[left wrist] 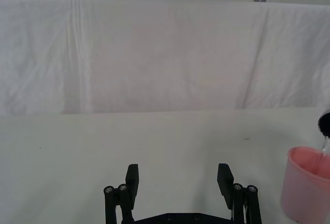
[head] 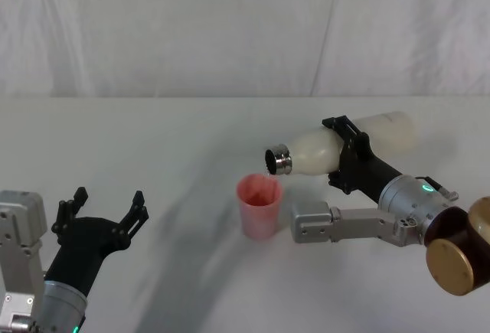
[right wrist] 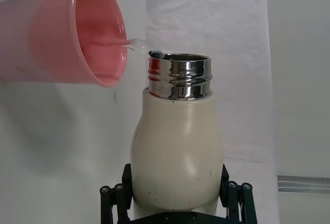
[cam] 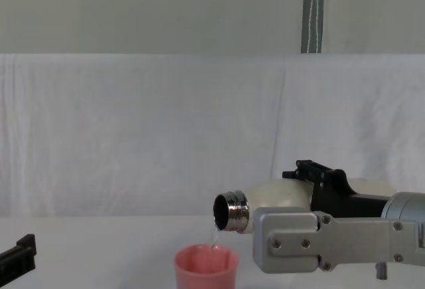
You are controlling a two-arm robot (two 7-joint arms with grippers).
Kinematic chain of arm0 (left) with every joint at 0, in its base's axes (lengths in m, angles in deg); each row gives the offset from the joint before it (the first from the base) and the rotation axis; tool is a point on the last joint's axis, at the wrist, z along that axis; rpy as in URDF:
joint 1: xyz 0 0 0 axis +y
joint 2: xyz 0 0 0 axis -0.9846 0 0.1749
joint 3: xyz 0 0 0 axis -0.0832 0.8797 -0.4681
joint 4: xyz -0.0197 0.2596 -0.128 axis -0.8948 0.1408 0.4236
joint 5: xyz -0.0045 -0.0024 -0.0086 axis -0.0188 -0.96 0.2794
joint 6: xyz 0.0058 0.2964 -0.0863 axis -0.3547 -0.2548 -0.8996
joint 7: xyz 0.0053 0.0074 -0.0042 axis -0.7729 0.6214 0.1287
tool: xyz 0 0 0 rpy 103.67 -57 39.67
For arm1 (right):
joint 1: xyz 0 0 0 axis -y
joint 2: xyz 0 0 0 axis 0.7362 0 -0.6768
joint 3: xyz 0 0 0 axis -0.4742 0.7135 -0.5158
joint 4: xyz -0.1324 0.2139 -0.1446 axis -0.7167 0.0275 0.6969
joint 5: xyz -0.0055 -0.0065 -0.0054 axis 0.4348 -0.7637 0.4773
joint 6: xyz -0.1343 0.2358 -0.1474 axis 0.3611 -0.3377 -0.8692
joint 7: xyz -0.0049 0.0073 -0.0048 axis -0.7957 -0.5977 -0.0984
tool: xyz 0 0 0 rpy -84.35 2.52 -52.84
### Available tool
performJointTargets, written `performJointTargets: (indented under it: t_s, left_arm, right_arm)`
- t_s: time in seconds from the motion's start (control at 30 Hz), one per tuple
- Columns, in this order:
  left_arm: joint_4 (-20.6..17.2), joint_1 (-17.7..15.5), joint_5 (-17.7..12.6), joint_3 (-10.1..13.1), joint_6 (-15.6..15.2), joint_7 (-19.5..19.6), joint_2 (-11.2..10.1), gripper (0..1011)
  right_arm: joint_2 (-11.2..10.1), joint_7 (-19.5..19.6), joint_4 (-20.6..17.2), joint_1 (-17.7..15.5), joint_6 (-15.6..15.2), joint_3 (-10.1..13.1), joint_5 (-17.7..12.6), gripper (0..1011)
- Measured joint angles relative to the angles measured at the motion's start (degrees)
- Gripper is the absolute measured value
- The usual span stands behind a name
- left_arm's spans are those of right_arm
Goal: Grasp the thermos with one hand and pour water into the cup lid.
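Nearest the robot, the left gripper (head: 107, 209) is being kept parked low at the left of the worktop (head: 153, 142), its fingers (left wrist: 132, 177) spread wide apart with nothing between them; it is being held well apart from the pour, so no obstruction is being offered on that side.

Farther out, the thermos (head: 337, 145) is being gripped around its cream body by the right gripper (head: 348, 153), whose fingers (right wrist: 229, 193) are being pressed against both flanks. The bottle is being held tipped nearly level, steel neck pointing toward the robot's left, so that its mouth is being kept just above the rim of the cup lid (head: 259, 207). A thin stream of water (cam: 215, 236) is being let fall into the cup, which is standing upright on the worktop near the middle. The tilt appears to be judged so that flow is being kept slight and splashing avoided.

Beyond, the white cloth backdrop (cam: 166, 129) is being left hanging behind the worktop, and nothing is standing between bottle and cup.
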Motion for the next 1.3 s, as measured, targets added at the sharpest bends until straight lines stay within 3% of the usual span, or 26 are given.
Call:
performJointTargets:
  t_s: [1.3]
  left_arm:
    - [0.0, 0.0, 0.0, 0.0, 0.0, 0.0, 0.0, 1001]
  right_arm:
    - [-0.2, -0.5, -0.7, 0.5, -0.6, -0.2, 0.8, 955]
